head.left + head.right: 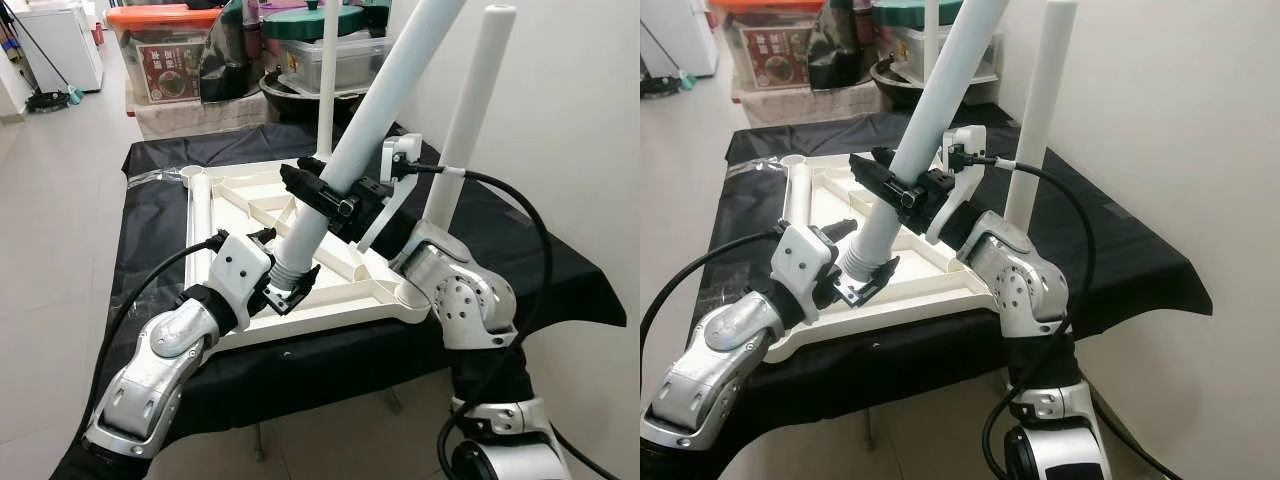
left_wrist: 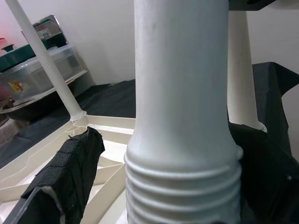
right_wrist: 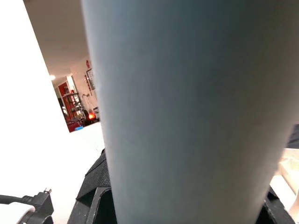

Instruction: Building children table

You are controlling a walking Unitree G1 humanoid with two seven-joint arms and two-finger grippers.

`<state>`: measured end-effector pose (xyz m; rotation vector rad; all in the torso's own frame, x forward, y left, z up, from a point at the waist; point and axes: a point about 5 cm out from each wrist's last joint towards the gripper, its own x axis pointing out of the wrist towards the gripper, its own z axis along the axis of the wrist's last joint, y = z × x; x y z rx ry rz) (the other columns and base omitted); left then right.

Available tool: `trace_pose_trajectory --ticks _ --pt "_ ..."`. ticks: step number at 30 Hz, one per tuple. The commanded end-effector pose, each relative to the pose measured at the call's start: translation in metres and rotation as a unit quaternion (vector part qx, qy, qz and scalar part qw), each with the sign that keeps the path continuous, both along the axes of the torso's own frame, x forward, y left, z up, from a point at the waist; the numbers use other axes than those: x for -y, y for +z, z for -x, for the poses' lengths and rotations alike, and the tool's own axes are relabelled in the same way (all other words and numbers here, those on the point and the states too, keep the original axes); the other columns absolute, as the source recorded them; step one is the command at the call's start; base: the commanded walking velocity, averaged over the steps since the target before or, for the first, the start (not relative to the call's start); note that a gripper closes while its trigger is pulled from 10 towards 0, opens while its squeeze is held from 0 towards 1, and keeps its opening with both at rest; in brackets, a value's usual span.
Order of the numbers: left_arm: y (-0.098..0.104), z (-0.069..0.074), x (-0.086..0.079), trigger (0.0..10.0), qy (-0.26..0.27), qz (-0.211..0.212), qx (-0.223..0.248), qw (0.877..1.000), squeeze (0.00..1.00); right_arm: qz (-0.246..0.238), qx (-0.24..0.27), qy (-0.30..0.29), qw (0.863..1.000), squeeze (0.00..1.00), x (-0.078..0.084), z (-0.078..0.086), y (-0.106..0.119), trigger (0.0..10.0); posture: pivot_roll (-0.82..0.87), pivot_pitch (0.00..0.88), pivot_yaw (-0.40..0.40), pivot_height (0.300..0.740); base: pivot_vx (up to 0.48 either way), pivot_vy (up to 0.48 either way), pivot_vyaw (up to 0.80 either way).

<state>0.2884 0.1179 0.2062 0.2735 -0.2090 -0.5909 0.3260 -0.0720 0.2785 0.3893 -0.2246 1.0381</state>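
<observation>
from the head views you see the upturned white tabletop (image 1: 300,300) on the black cloth (image 1: 520,250); your left gripper (image 1: 285,285) has the threaded foot of the slanted table leg (image 1: 390,100) between its open fingers; your right gripper (image 1: 335,200) closes round it higher up; in the left wrist view the leg's thread (image 2: 182,186) sits beside a padded finger (image 2: 70,168); in the right wrist view the leg runs close between the fingers.

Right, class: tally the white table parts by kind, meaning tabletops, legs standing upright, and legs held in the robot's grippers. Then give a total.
Upturned tabletop: 1
Legs standing upright, far leg and near leg: 2
Legs held, tilted leg between left gripper and right gripper: 1
Total: 4
</observation>
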Motion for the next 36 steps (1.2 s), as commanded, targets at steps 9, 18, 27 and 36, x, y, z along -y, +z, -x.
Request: trace_pose_trajectory --ticks 9,18,27,36 --pt "-0.007 -0.003 0.008 0.0 -0.009 0.005 -0.006 1.000 0.00 -0.001 -0.003 0.019 1.000 0.00 -0.009 0.008 -0.001 0.0 0.09 0.019 -0.031 0.740 0.000 0.000 0.00" --pt "-0.009 -0.004 0.009 10.0 -0.008 -0.002 -0.001 1.000 0.00 0.002 -0.009 0.028 1.000 0.00 -0.014 0.014 -0.004 10.0 0.09 0.012 -0.032 0.740 0.000 0.000 0.00" --pt "-0.012 -0.004 0.012 10.0 -0.012 -0.011 0.003 1.000 0.00 0.004 -0.011 0.026 1.000 0.00 -0.015 0.014 -0.004 10.0 0.09 0.008 -0.033 0.740 0.000 0.000 0.00" --pt "-0.015 -0.002 0.016 10.0 -0.021 -0.021 0.005 1.000 0.00 0.005 -0.011 0.021 1.000 0.00 -0.015 0.012 -0.005 10.0 0.09 0.016 -0.036 0.740 0.000 0.000 0.00"
